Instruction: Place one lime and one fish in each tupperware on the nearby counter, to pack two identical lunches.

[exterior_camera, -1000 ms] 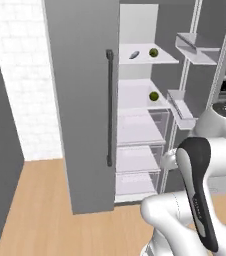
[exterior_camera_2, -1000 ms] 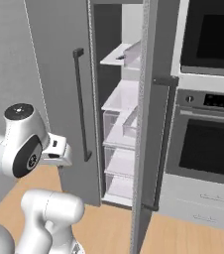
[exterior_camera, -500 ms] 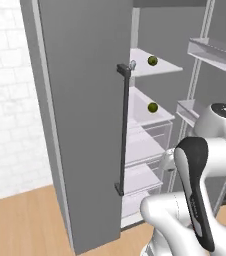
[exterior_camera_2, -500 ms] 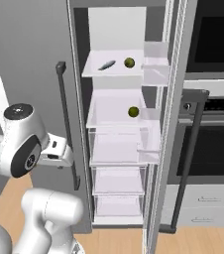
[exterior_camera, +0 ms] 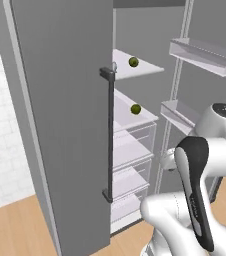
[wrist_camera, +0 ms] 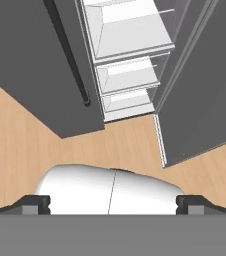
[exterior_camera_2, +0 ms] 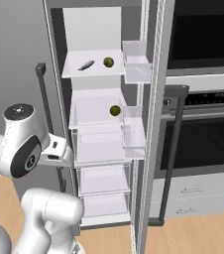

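Observation:
One lime (exterior_camera_2: 108, 62) lies on the open fridge's top shelf, right of a dark slender fish (exterior_camera_2: 85, 65). A second lime (exterior_camera_2: 115, 110) sits on the shelf below. From the left both limes show again, the upper lime (exterior_camera: 133, 61) and the lower lime (exterior_camera: 135, 109). My gripper (wrist_camera: 113, 202) is open with nothing between its fingertips (wrist_camera: 35, 202). It hangs in front of the fridge and points down at the wooden floor. The tupperware and the counter are out of view.
The grey left fridge door (exterior_camera: 60, 125) with its dark handle (exterior_camera: 107, 135) stands shut beside the arm. The right door (exterior_camera_2: 153, 124) carries clear bins. Clear drawers (wrist_camera: 127, 72) fill the fridge's lower part. A black wall oven (exterior_camera_2: 203, 134) stands to the right.
Both base views have swung round, so the base has moved and the fridge's inside now faces the right camera more squarely. The limes and the fish stay on their shelves. The gripper stays open.

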Tool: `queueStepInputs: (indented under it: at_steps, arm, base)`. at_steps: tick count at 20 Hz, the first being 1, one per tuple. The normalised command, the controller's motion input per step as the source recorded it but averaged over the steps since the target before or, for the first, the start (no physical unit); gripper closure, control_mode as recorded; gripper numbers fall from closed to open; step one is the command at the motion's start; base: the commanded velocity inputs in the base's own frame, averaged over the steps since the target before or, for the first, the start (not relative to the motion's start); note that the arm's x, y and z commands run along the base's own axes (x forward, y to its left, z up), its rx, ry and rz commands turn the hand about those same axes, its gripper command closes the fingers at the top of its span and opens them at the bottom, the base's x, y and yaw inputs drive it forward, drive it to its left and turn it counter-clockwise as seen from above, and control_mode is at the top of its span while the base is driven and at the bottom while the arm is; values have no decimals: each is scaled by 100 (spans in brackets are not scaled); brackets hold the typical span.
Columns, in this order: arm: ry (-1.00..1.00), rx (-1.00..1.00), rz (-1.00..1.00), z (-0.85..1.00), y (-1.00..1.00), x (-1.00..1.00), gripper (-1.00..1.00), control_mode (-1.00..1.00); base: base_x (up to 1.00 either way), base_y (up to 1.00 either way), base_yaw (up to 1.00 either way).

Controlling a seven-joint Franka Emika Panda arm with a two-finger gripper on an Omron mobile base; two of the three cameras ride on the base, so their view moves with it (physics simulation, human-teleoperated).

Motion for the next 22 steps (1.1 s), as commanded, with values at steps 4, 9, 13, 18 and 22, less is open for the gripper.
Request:
queueStepInputs:
  at_steps: [4, 9, 13, 18, 22]
  arm:
    - [0, 0, 0, 0, 0, 0, -100, 100]
    - [0, 0, 0, 0, 0, 0, -100, 100]
    - [0, 0, 0, 0, 0, 0, -100, 100]
    - [0, 0, 0, 0, 0, 0, -100, 100]
    - [0, 0, 0, 0, 0, 0, -100, 100]
  base:
    - [24, -33, -4]
    - [56, 0, -24]
    - [15, 3, -22]
    - [0, 0, -2]
    - [0, 0, 0]
